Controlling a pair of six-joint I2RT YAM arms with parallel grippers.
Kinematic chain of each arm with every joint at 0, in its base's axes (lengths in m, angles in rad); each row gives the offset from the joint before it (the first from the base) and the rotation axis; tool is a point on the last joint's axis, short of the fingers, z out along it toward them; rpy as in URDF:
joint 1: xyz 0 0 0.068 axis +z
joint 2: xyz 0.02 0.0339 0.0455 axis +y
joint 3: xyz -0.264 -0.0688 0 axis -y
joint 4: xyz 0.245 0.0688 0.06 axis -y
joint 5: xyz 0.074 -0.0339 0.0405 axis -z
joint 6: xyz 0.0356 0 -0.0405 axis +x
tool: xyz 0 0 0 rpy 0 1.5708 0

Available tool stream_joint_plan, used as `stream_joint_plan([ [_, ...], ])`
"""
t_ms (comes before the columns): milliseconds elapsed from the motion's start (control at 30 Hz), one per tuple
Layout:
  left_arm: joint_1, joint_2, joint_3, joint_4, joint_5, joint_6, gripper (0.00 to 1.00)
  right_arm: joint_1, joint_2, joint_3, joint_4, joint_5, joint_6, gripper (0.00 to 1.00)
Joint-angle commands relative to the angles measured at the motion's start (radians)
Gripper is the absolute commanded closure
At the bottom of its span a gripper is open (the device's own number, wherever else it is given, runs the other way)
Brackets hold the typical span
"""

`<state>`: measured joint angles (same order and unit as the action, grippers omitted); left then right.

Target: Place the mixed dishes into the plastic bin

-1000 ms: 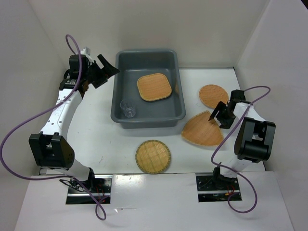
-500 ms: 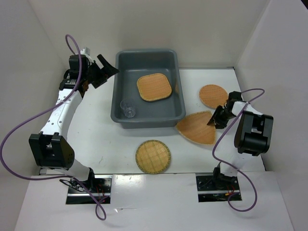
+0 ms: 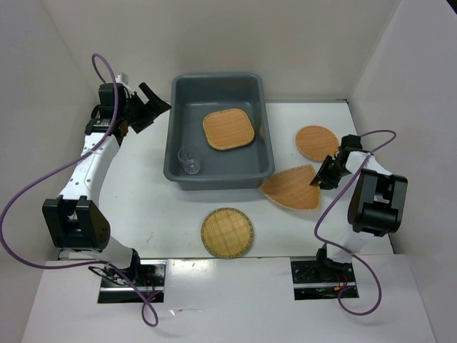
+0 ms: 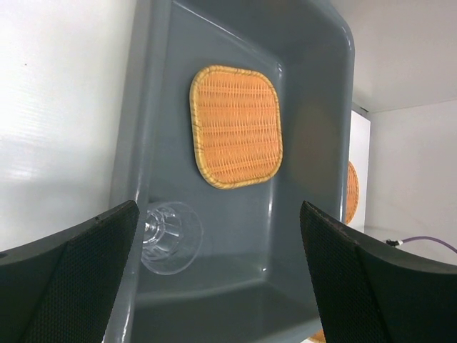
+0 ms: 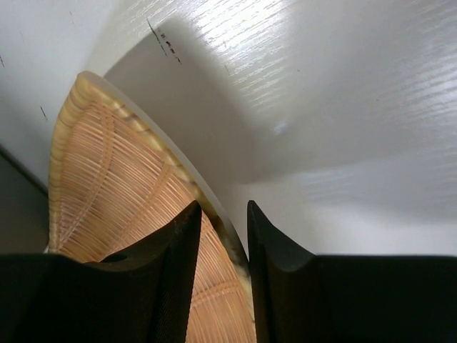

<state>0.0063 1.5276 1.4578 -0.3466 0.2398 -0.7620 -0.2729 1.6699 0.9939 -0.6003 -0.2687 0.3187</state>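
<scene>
The dark grey plastic bin (image 3: 221,179) holds a rounded-square woven plate (image 3: 229,129) and a small clear cup (image 3: 190,161) lying at its near-left corner. My right gripper (image 3: 319,175) is shut on the right edge of the fan-shaped plate (image 3: 291,188), which is tilted beside the bin's near-right corner; in the right wrist view the rim (image 5: 107,193) sits between my jaws (image 5: 223,211). My left gripper (image 3: 153,103) is open and empty, left of the bin's far-left corner. Its view shows the square plate (image 4: 235,127) and the cup (image 4: 168,236) inside the bin (image 4: 314,128).
One round woven plate (image 3: 316,141) lies right of the bin, just behind my right gripper. Another round plate (image 3: 227,232) lies on the table in front of the bin. White walls close in the table on the left, back and right.
My right gripper closed on the fan-shaped plate and nudged it slightly left toward the bin. My left gripper drew back slightly to the left.
</scene>
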Motion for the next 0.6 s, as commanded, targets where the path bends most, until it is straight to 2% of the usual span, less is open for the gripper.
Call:
stream_joint_plan([
  [0, 0.012, -0.049, -0.002, 0.023, -0.004, 0.015, 0.0, 0.001, -0.055, -0.005, -0.03, 0.063, 0.039, 1.0],
  [133, 0.021, -0.058, -0.002, 0.023, -0.013, 0.015, 0.0, -0.017, -0.131, -0.005, -0.03, 0.109, 0.049, 1.0],
  [333, 0.031, -0.067, -0.011, 0.023, -0.022, 0.015, 0.0, -0.06, -0.153, -0.005, -0.03, 0.148, 0.068, 1.0],
  [433, 0.031, -0.076, -0.011, 0.023, -0.022, 0.015, 0.0, -0.069, -0.179, -0.005, -0.03, 0.23, 0.077, 1.0],
  [567, 0.031, -0.087, -0.02, 0.014, -0.04, 0.015, 0.0, -0.069, -0.191, -0.014, -0.021, 0.22, 0.077, 1.0],
])
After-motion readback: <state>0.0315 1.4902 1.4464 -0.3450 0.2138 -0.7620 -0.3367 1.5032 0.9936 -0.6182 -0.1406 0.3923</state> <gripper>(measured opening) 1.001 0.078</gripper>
